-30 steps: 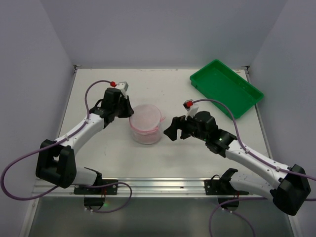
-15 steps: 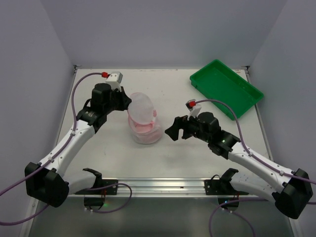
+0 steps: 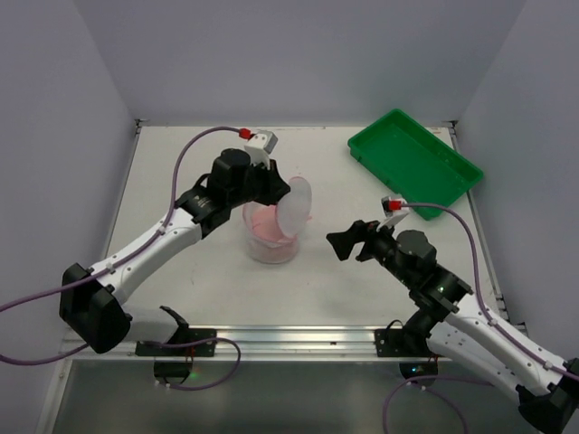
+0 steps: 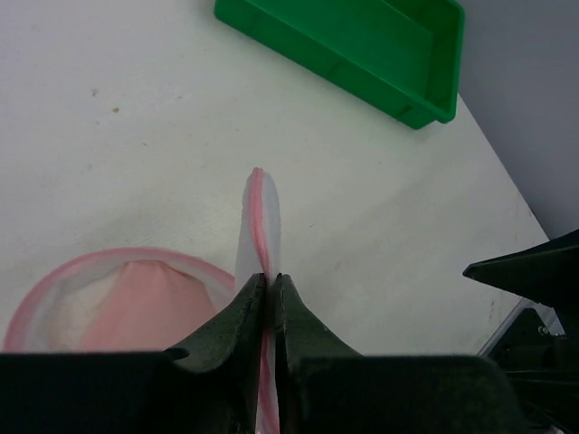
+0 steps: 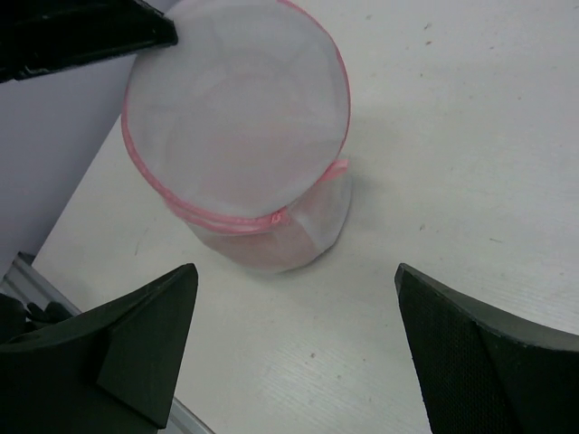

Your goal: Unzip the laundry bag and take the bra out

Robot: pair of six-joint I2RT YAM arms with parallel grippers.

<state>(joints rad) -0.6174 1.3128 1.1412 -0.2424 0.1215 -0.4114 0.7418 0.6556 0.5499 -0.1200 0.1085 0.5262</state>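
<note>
Black fingers (image 5: 136,353) spread wide on the right gripper (image 5: 294,289): it's open, holding nothing, hanging over the table (image 5: 470,108). Just ahead of its tips, not touching them, stands the laundry bag (image 5: 271,231), upright, white mesh with pink trim. The round lid flap (image 5: 237,117) is tipped up on edge, its face turned to this claw. On the bag's far side is the left gripper (image 4: 270,282), jaws pinched tight on the pink rim of that flap. Beside and below its fingers, in the wrist view, the bag's mouth gapes, and the pink bra (image 4: 145,307) lies inside. Well beyond the left claw, the green tray (image 4: 362,45) sits near the table's far edge.
</note>
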